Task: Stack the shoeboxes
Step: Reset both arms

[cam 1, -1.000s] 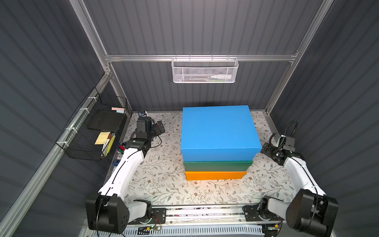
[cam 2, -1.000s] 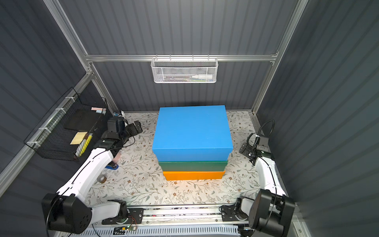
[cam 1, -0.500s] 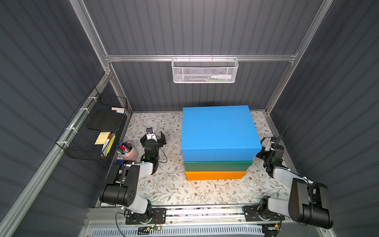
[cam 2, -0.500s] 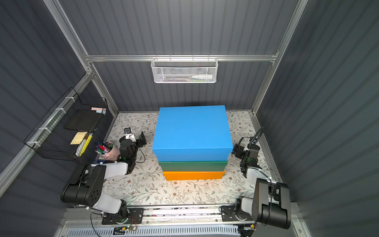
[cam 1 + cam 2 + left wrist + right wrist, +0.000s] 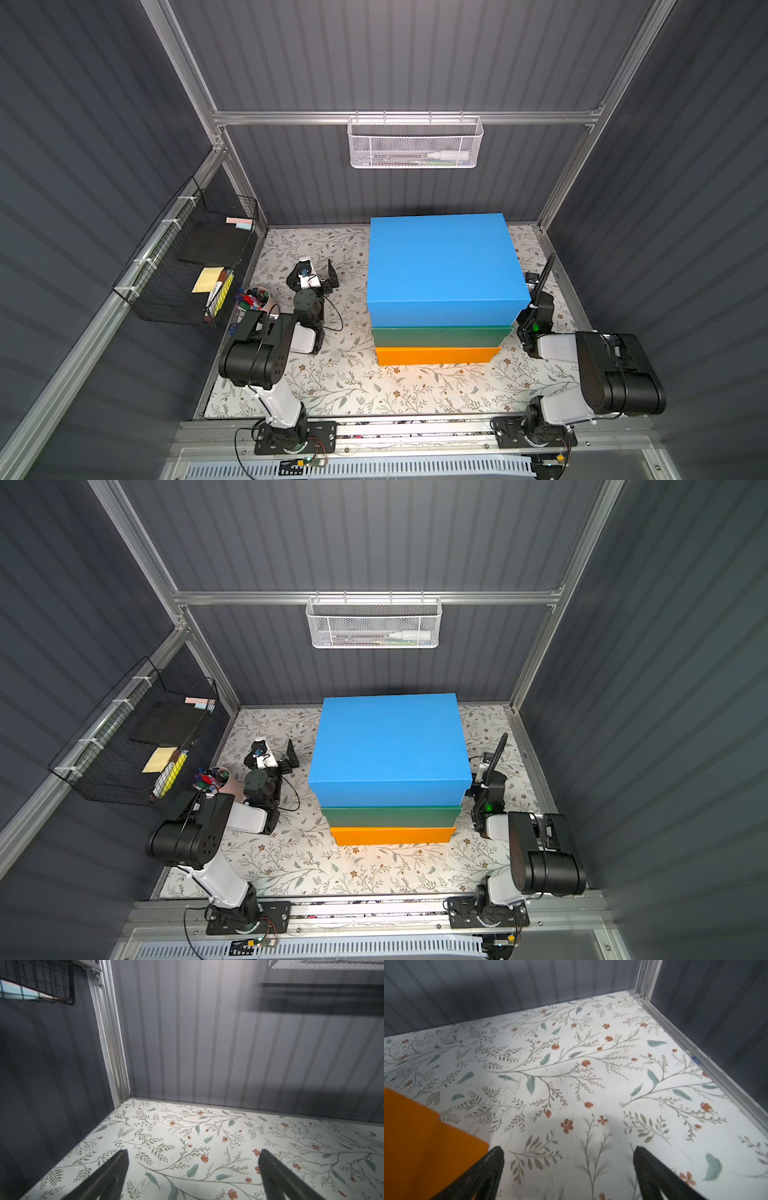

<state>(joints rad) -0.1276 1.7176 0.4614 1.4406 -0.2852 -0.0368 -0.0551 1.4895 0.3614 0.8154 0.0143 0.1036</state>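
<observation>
Blue shoebox (image 5: 442, 266) sits on green shoebox (image 5: 440, 336), on orange shoebox (image 5: 436, 355), in both top views. Left gripper (image 5: 318, 269) and right gripper (image 5: 539, 279) have drawn back either side.
Left wrist: fingers (image 5: 112, 1172) wide, empty.
Right wrist: fingers (image 5: 483, 1172) wide, orange shoebox just beside one.
Stacking looks finished.
</observation>
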